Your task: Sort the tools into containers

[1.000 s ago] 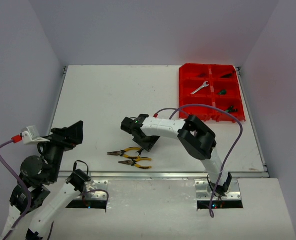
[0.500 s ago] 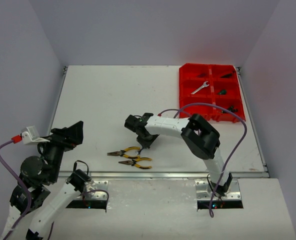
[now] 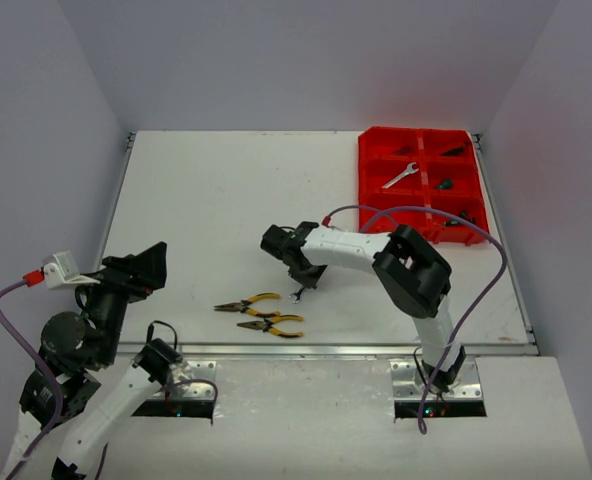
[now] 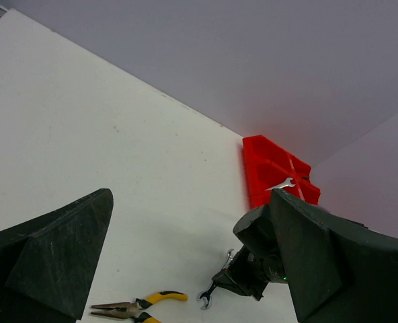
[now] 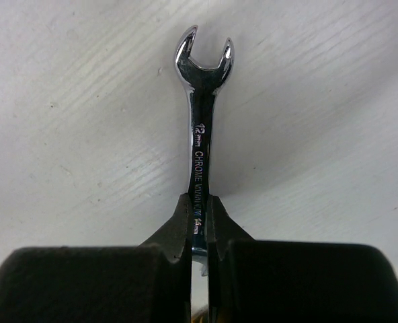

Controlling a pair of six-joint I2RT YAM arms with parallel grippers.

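My right gripper point(image 3: 302, 274) point(image 5: 197, 205) is shut on the shank of a silver wrench point(image 5: 200, 134) point(image 3: 298, 293) point(image 4: 207, 299) at mid-table. The wrench's open end sticks out past the fingertips over the white tabletop. Two yellow-handled pliers point(image 3: 248, 302) point(image 3: 271, 325) point(image 4: 135, 308) lie just left of and nearer than that gripper. The red tray of containers point(image 3: 423, 190) point(image 4: 256, 168) stands at the far right. It holds another wrench point(image 3: 400, 176) point(image 4: 280, 184) and green-handled screwdrivers point(image 3: 444, 184). My left gripper point(image 3: 141, 268) point(image 4: 189, 195) is held open at the near left, with nothing in it.
White walls close in the table at the left, back and right. A purple cable point(image 3: 476, 245) loops from the right arm over the table's right side, close to the tray's near edge.
The right gripper has shut on the wrench and shifted slightly right, away from the pliers, with the wrench in it. The left arm has not moved.
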